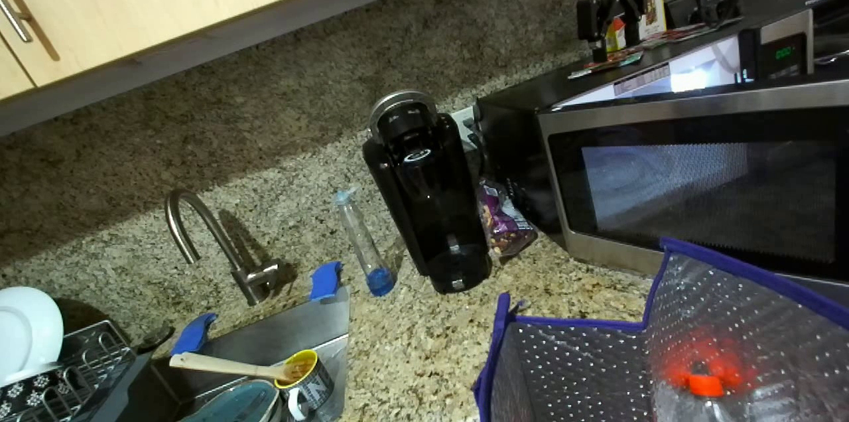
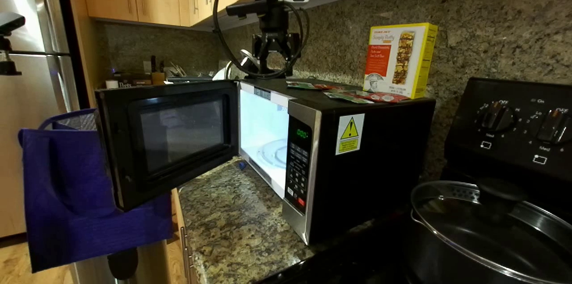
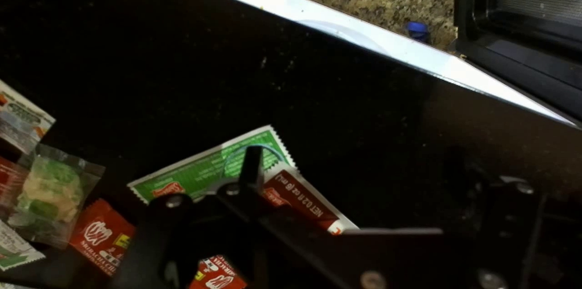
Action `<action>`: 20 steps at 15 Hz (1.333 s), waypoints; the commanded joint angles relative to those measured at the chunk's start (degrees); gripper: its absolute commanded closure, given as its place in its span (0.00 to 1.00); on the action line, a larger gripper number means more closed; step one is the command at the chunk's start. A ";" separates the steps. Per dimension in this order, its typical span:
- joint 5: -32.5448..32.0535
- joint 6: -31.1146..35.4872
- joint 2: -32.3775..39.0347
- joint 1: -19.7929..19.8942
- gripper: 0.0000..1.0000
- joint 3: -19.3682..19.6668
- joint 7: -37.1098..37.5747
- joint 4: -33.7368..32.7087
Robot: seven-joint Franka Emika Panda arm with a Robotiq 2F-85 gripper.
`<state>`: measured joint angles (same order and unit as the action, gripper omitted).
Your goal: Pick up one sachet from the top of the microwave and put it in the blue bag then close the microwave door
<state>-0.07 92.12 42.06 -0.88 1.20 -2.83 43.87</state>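
Observation:
The green-and-white sachet (image 3: 195, 171) lies flat on the microwave's dark top in the wrist view, partly under a dark red packet (image 3: 295, 196). It also shows in both exterior views (image 1: 622, 62) (image 2: 300, 85). My gripper (image 3: 359, 157) is open and empty, with one finger over the sachet; contact cannot be told. The gripper hangs low over the microwave in both exterior views (image 1: 615, 47) (image 2: 276, 69). The microwave (image 2: 380, 154) has its door (image 2: 117, 150) swung wide open. The door also shows in an exterior view (image 1: 690, 113). The blue bag (image 2: 67, 185) stands beyond the door, mouth open (image 1: 494, 355).
Other packets, including a red one (image 3: 102, 234), lie on the microwave top. A yellow-and-white box (image 2: 397, 60) stands upright there. A bottle with an orange cap (image 1: 705, 385) is in the bag. A black coffee maker (image 1: 431, 203) stands beside the microwave; a pot (image 2: 487, 230) is on the stove.

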 commanded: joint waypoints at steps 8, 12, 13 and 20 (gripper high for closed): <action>0.30 10.88 4.09 0.18 0.00 1.44 3.32 -0.28; 0.06 14.64 4.66 0.07 0.00 2.25 6.61 -0.45; 0.26 15.33 4.95 0.27 0.00 2.40 7.36 -0.65; 2.74 13.98 8.77 3.17 0.27 1.72 5.97 -4.24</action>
<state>0.88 106.99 47.18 0.14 3.74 4.30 42.91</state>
